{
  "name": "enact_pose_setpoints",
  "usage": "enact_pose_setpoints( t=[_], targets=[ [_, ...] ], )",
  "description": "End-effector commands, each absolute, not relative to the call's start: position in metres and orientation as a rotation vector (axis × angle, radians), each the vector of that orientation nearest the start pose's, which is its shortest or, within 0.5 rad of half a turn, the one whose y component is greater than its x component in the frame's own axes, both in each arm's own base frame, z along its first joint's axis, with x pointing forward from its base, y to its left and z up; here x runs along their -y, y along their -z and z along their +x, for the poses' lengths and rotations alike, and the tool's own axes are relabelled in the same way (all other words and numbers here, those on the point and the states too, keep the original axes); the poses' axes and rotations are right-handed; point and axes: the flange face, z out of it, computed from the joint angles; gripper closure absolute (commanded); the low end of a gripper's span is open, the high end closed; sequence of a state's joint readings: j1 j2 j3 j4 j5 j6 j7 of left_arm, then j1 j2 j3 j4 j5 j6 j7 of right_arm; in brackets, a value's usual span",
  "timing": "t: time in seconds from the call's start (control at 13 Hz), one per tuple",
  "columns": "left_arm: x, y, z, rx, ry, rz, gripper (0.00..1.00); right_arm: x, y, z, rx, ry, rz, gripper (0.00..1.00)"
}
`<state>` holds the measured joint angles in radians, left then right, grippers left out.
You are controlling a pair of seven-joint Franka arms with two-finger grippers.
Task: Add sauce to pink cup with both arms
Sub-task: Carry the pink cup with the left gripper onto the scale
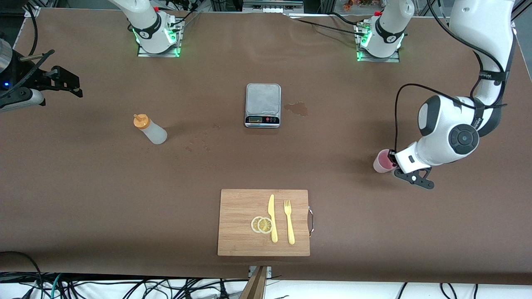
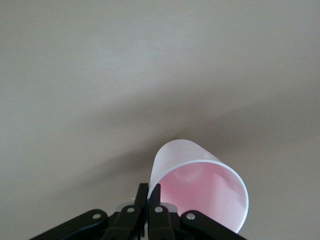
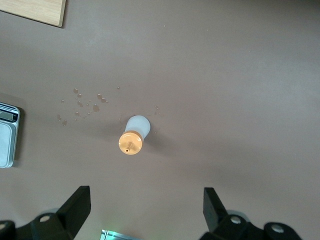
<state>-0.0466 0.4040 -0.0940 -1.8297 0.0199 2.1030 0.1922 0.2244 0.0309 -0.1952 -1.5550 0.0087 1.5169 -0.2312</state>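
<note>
The pink cup (image 1: 380, 161) is at the left arm's end of the table, its pale pink inside (image 2: 210, 192) facing the left wrist view. My left gripper (image 1: 393, 160) is shut on the cup's rim, with one finger (image 2: 142, 192) outside the wall and the other inside. The sauce bottle (image 1: 151, 130), translucent with an orange cap, stands upright toward the right arm's end. My right gripper (image 1: 64, 82) hangs open high over that end of the table. Its wrist view looks down on the bottle (image 3: 134, 134), well apart from the right gripper (image 3: 146, 197).
A metal kitchen scale (image 1: 262, 104) sits mid-table with a wet stain (image 1: 296, 109) beside it. Nearer the front camera lies a wooden cutting board (image 1: 239, 203) with a yellow knife (image 1: 272, 218), a fork (image 1: 289, 221) and lemon slices (image 1: 262, 224). Small droplets (image 1: 199, 143) dot the table.
</note>
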Motion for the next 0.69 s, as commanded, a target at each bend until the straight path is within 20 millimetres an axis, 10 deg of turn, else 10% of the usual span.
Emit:
enact_pose_setpoints(
  t=[0.0,0.62],
  targets=[
    [0.177,-0.339,0.588,-0.387,-0.274,-3.131,1.0,-0.018,-0.617,0.556,0.403,-0.103,-3.113,0.0],
    [0.415,-0.333,0.468,-0.02,-0.397,-3.264,1.0,-0.021,-0.615,0.551,0.653,-0.161,-3.057,0.0]
  ],
)
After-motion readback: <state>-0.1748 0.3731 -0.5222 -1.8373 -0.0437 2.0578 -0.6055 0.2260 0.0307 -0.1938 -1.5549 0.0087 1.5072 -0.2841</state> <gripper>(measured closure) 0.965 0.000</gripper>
